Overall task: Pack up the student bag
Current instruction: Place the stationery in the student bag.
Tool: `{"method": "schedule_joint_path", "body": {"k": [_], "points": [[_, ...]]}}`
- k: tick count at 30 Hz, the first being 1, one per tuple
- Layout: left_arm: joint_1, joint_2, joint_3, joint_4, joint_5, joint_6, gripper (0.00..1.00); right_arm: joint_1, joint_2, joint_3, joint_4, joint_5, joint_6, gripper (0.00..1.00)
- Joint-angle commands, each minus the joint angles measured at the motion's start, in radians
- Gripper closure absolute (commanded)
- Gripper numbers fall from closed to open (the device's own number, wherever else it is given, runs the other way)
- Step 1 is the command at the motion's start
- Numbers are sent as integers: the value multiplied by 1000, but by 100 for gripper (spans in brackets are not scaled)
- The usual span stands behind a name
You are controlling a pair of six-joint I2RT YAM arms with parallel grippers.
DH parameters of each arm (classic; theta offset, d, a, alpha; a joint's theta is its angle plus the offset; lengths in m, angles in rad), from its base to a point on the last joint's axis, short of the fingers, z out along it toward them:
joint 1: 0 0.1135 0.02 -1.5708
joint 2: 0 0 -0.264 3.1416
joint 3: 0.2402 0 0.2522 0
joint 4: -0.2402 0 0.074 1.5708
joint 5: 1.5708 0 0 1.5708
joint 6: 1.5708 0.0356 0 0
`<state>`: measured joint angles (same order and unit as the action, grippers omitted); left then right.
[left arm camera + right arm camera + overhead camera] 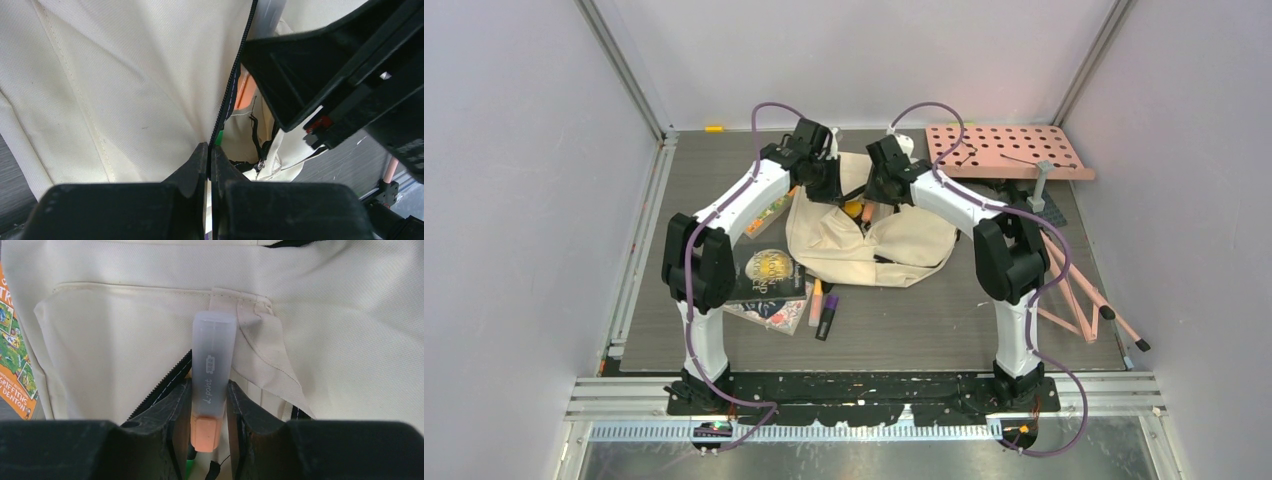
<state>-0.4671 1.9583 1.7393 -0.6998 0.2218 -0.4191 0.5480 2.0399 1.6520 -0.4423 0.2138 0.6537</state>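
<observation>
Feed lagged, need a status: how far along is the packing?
Partly done: a green item shows inside the student bag. In hand: left gripper pinches its zipper edge, right gripper holds a peach highlighter at the opening. Left: books and two markers beside it.

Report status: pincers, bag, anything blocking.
Left pincer shut on zipper edge of cream fabric backpack. Right pincer shut on peach highlighter with frosted cap, at the opening. Paperback books outside; nothing blocking visible.
</observation>
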Motion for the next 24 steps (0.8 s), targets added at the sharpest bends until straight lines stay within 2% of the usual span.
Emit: {"method": "schedule_joint_path", "body": {"k": [1,9,15,19,24], "points": [[13,-39,47,-29,27,-4,100,22,-66,-67,16,-28,18,100],[16,-41,48,-27,30,-4,100,40,-58,-64,-23,-54,5,100],[16,-42,44,-23,29,-4,100,48,-64,-27,-47,-54,-9,93],[16,-42,49,-24,28,-4,100,50,-69,-33,-59,-56,-9,81],[16,-41,44,-21,31,-4,100,50,-87,-45,-56,-50,-31,57]]}}
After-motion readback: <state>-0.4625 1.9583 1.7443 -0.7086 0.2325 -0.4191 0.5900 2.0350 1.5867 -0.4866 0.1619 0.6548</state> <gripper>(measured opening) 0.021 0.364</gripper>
